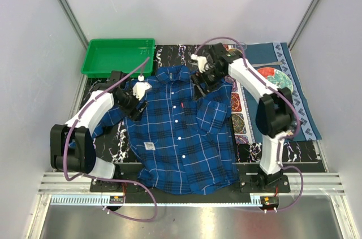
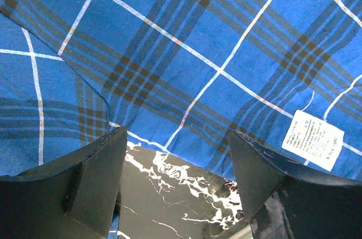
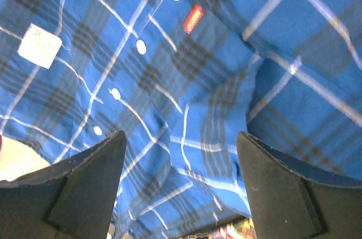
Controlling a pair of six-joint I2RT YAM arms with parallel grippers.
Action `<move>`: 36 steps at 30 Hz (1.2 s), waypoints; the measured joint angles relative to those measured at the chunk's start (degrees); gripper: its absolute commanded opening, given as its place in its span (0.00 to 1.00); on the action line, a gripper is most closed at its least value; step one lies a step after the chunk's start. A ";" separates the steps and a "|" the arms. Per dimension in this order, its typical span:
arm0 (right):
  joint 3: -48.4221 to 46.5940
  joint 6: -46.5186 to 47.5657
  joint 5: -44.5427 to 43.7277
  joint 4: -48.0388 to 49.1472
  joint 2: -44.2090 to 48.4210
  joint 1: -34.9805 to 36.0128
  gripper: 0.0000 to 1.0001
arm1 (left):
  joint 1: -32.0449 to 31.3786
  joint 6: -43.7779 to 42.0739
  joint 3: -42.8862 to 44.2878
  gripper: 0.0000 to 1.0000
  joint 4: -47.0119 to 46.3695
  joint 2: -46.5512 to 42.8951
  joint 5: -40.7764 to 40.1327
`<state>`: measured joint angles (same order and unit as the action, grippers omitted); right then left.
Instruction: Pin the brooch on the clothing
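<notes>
Stage: early, as judged. The shirt point(image 1: 181, 137) is laid out, but no brooch is pinned to it and none is held. Finding, lifting, placing and pinning the brooch are all left to do.
Worktop point(image 1: 116, 146): a dark marbled mat that carries the shirt, with the arm bases at its near edge.
Shirt: blue plaid, spread front-up at the centre, hem near and collar far. A white label point(image 1: 150, 146) sits near the hem, left of the buttoned placket.
Brooch: not found in any view. Nothing pale gold shows on the cloth or between either pair of fingers, so its position relative to either end effector cannot be given. A cream patch point(image 3: 11, 163) at the left edge of the right wrist view is cut off and cannot be named.
Left end effector point(image 1: 134, 103): fingers apart and empty, over the shirt's left shoulder and sleeve. In its wrist view a shirt edge and a strip of bare mat lie under the gap. Contact with the cloth cannot be told.
Right end effector point(image 1: 201, 83): fingers apart and empty, over the right shoulder just beside the collar. In its wrist view the red tag point(image 3: 193, 18) and the row of buttons lie beyond the fingertips.
Tray point(image 1: 117, 56): green, at the far left beyond the shirt. No brooch can be made out in it, though the view is too coarse to rule one out.
</notes>
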<state>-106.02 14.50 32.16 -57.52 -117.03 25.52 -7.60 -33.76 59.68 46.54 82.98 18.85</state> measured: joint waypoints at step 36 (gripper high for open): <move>28.59 -5.35 -3.39 6.88 9.31 -10.91 0.51 | 0.04 2.86 0.74 0.74 -0.09 0.39 4.15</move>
<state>-77.43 9.15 28.77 -50.63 -107.72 14.61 -7.55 -30.89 60.42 46.46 83.37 23.00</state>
